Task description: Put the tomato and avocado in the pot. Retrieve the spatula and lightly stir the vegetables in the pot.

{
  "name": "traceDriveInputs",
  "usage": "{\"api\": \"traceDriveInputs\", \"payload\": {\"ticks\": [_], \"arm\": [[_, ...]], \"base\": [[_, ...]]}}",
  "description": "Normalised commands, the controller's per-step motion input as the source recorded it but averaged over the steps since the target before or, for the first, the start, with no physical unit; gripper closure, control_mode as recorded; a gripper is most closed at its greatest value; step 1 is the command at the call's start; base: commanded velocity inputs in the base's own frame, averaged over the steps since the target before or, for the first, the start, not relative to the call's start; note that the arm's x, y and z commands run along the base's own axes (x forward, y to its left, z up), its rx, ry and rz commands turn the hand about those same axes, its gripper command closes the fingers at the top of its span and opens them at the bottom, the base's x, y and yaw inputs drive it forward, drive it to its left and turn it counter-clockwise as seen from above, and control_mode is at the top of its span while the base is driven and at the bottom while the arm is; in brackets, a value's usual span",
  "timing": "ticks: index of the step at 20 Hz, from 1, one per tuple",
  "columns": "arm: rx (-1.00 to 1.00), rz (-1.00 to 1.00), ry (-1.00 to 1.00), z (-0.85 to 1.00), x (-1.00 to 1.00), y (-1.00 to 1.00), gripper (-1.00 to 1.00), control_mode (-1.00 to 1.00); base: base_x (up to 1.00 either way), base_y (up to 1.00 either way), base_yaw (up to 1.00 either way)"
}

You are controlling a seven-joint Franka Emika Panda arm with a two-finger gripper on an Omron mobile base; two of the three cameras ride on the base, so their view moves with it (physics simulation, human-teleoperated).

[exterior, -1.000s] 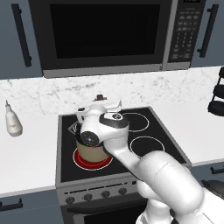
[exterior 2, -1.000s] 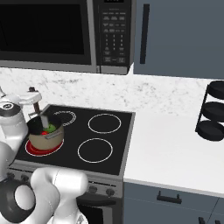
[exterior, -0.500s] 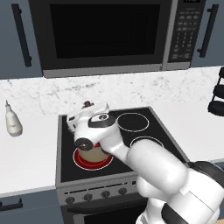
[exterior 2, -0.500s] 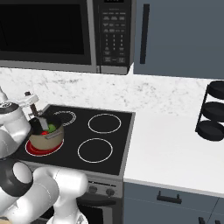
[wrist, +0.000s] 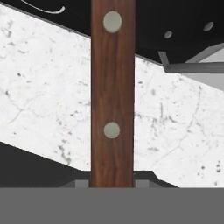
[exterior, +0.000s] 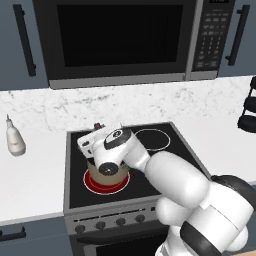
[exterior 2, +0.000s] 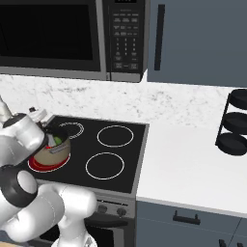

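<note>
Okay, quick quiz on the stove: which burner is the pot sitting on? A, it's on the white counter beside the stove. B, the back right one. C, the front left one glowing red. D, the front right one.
C: in the right base view the pot sits on the front left burner, whose ring glows red under it, while the other burners that show stay dark with white outlines.
</note>
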Motion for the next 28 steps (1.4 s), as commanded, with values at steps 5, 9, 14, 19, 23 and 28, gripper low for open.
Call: {"api": "traceDriveInputs", "payload": {"ticks": [5, 9, 14, 19, 23, 28], "arm": [[0.02, 0.09, 0.01, -0.01, -0.01, 0.00, 1.00, -1.00], [0.05, 0.05, 0.05, -0.19, 0.06, 0.05, 1.00, -1.00], [0.06, 0.05, 0.01, -0.29, 0.07, 0.15, 1.00, -1.00], [0.10, 0.05, 0.00, -0.33, 0.10, 0.13, 1.00, -1.00], [0.18, 0.10, 0.00, -0.08, 0.19, 0.21, 1.00, -1.00], [0.22, 0.13, 0.00, 0.00, 0.09, 0.19, 1.00, -1.00]], "base": [[0.00, 0.00, 0.00], [0.00, 0.00, 0.00], [0.00, 0.00, 0.00], [0.00, 0.00, 0.00], [0.00, 0.00, 0.00], [0.00, 0.00, 0.00]]}}
